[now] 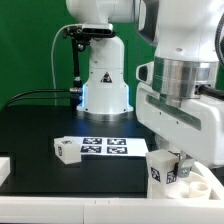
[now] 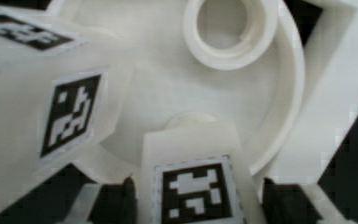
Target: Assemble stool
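Observation:
In the exterior view my gripper (image 1: pixel 166 160) hangs low at the right front of the table, over the white stool seat (image 1: pixel 192 180). The wrist view shows a white tagged leg (image 2: pixel 194 185) upright between my fingers (image 2: pixel 108 196), and the gripper (image 2: pixel 194 205) is shut on it. The leg's far end meets the seat's round face (image 2: pixel 211 95), close to an open socket hole (image 2: pixel 229 30). A second tagged white part (image 2: pixel 66 110) stands beside it on the seat. One loose tagged leg (image 1: pixel 68 148) lies on the black table, on the exterior view's left.
The marker board (image 1: pixel 106 146) lies flat at mid-table, right beside the loose leg. The robot's white base (image 1: pixel 103 75) stands behind it. A white object (image 1: pixel 4 168) shows at the left edge. The table's pale front edge (image 1: pixel 90 205) runs across the foreground.

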